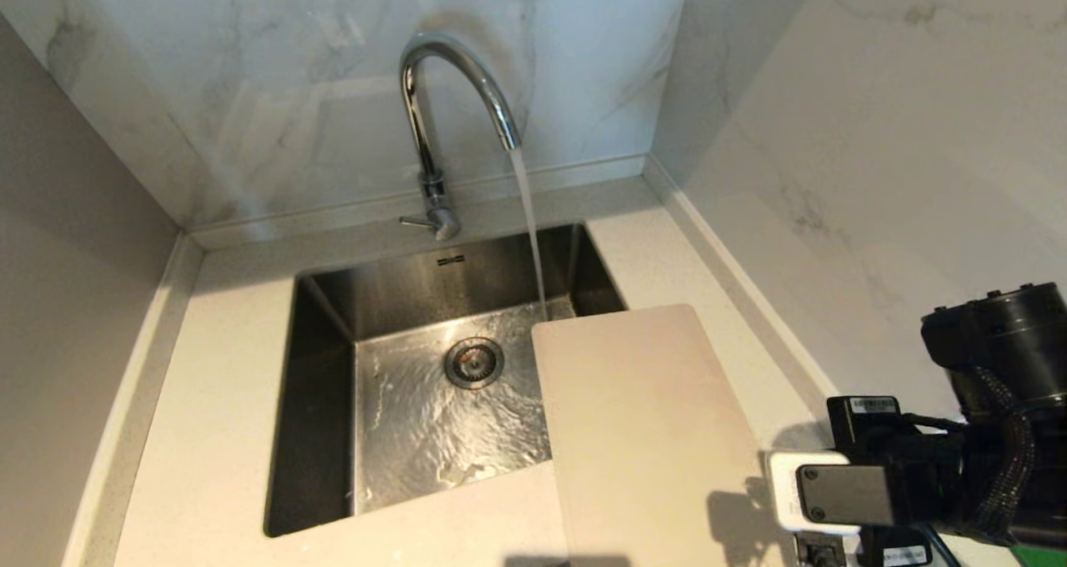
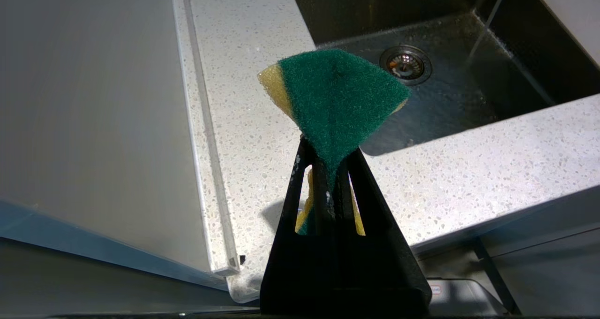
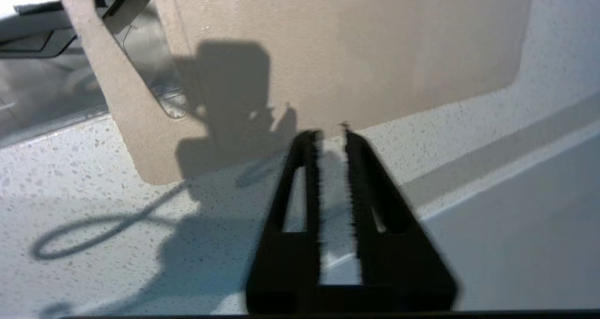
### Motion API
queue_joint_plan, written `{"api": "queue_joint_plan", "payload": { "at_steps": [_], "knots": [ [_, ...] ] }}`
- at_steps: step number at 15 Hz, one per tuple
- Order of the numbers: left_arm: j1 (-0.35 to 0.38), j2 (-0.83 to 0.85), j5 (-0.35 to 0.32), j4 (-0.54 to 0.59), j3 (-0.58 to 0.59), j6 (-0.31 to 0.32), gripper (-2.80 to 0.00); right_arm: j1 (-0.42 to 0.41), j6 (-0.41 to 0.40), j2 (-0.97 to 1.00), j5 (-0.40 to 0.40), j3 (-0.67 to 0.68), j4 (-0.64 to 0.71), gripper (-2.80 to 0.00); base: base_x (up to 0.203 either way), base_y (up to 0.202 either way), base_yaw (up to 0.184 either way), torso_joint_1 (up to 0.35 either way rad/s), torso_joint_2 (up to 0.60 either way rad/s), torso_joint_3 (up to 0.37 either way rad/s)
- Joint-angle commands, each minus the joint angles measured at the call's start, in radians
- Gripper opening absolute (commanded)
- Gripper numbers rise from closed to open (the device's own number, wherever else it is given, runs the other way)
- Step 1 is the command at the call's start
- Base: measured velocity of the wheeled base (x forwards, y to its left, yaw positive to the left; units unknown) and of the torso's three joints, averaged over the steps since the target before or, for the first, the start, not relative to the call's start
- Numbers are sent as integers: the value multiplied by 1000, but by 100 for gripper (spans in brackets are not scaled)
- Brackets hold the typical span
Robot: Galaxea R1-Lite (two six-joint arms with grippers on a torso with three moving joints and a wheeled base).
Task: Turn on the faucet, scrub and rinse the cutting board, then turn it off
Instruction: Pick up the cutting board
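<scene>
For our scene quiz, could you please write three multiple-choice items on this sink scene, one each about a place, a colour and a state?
1. Where does the cutting board lie?
A. flat in the basin
B. on the counter, one corner over the sink
C. leaning on the wall

2. What colours is the sponge in the left gripper?
A. green and yellow
B. blue
C. pink and white

3. What is the faucet doing?
A. off
B. dripping
C. running steadily

Key: B, its far corner overhangs the basin; A, green pad on yellow foam; C, a stream falls from the spout.
</scene>
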Motion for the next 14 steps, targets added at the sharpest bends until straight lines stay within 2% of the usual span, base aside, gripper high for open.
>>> {"api": "queue_joint_plan", "payload": {
  "at_steps": [1, 5, 8, 11, 14],
  "knots": [
    [0, 1, 0, 0, 3, 0, -280, 2, -68, 30, -1, 15, -2, 0, 0, 0, 0, 0, 0, 0],
    [0, 1, 0, 0, 3, 0, -280, 2, -294, 83, 0, 42, -2, 0, 0, 0, 0, 0, 0, 0],
    [0, 1, 0, 0, 3, 1, -280, 2, -407, 145, 10, 44, 3, 0, 0, 0, 0, 0, 0, 0],
    [0, 0, 0, 0, 3, 1, -280, 17, -414, 157, 15, 40, 76, 0, 0, 0, 0, 0, 0, 0],
    [0, 0, 0, 0, 3, 0, -280, 47, -407, 179, 31, 54, 90, 0, 0, 0, 0, 0, 0, 0]
  ]
}}
